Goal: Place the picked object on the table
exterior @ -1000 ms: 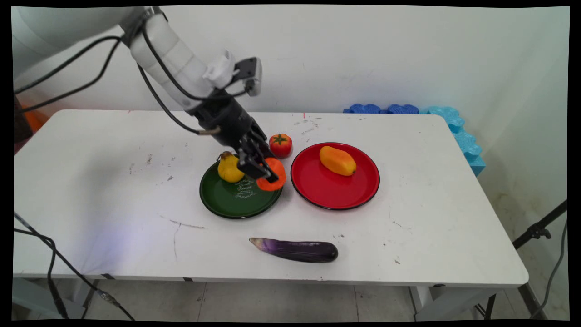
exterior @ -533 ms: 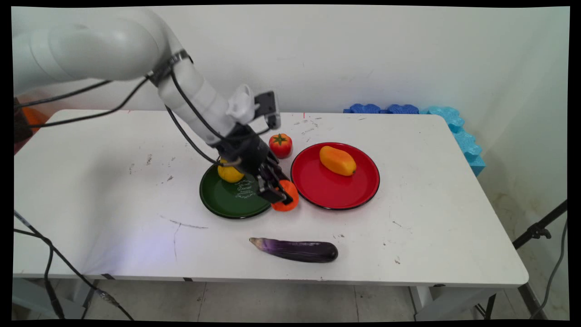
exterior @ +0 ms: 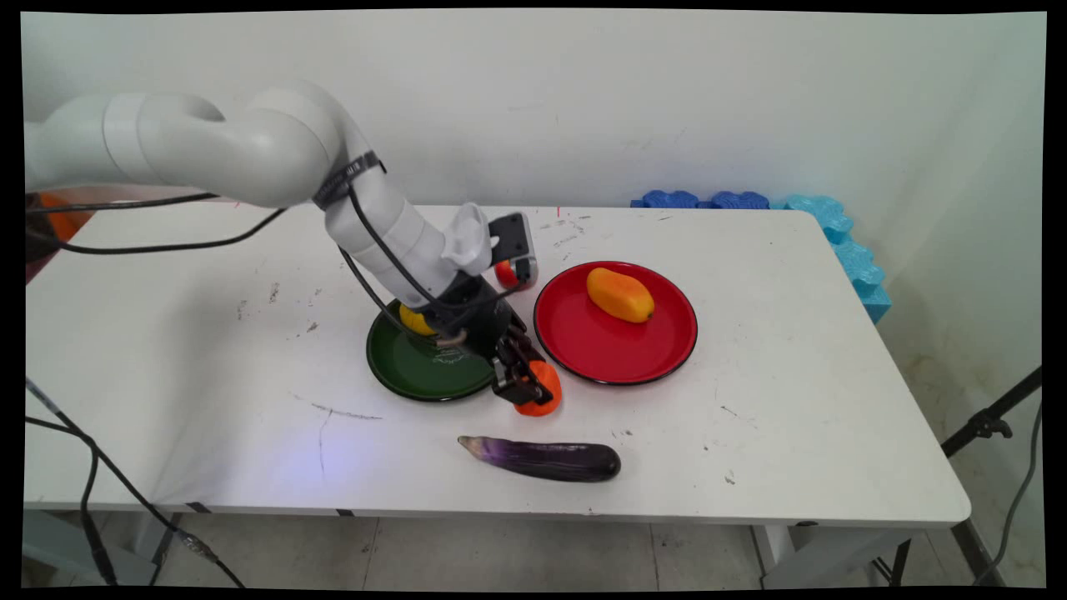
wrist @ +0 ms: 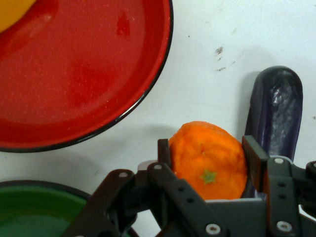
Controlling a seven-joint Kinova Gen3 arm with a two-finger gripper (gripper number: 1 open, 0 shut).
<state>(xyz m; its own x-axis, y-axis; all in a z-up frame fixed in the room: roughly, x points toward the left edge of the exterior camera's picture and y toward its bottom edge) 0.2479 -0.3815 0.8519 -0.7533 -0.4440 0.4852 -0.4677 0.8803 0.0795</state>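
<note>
While clamped between the 2 fingers [wrist: 255, 157], sits low over the table [exterior: 208, 350] in the gap by the red plate [exterior: 615, 367]: an orange [exterior: 539, 392], pinched on its 2 sides with its green stem mark facing the hand camera. Carried by the gripper [exterior: 527, 389], with the jaws pressed onto the fruit and not onto each other. Hard to tell from either view whether the orange touches the table or hangs just above it.

Left of the red plate, and just beside it: a green plate [exterior: 408, 375] with a yellow fruit [exterior: 414, 320] half hidden behind the arm. On the red plate itself: a mango [exterior: 618, 294], toward its far side. Just beyond the red plate's left rim, mostly hidden by the wrist camera: a tomato [exterior: 503, 272]. Nearer the camera than the red plate, apart from it: an eggplant [exterior: 546, 458] lying flat, just past the orange in the hand view.
</note>
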